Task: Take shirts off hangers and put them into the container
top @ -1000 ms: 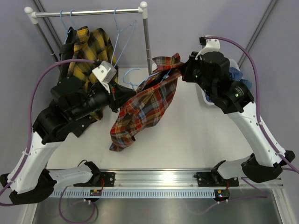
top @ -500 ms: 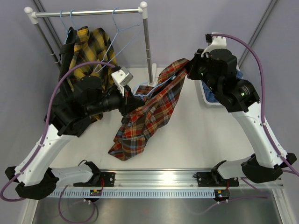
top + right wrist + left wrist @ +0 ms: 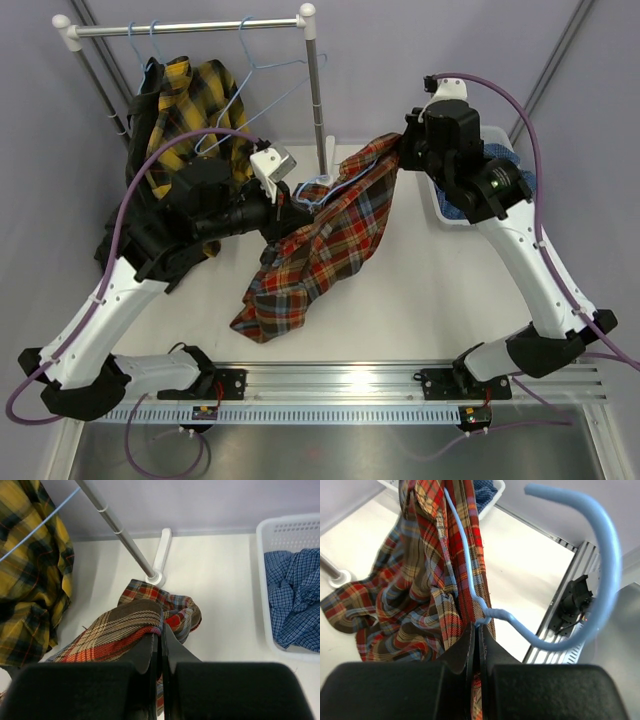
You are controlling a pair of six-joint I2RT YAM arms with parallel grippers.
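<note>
Red plaid shirt spans both arms — left gripper clamped on the blue hanger at its neck, right gripper pinching, seemingly, a shoulder — so draw them apart steadily.

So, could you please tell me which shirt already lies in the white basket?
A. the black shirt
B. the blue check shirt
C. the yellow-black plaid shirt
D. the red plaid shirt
B: the right wrist view shows the blue check shirt lying crumpled inside the white basket.
</note>
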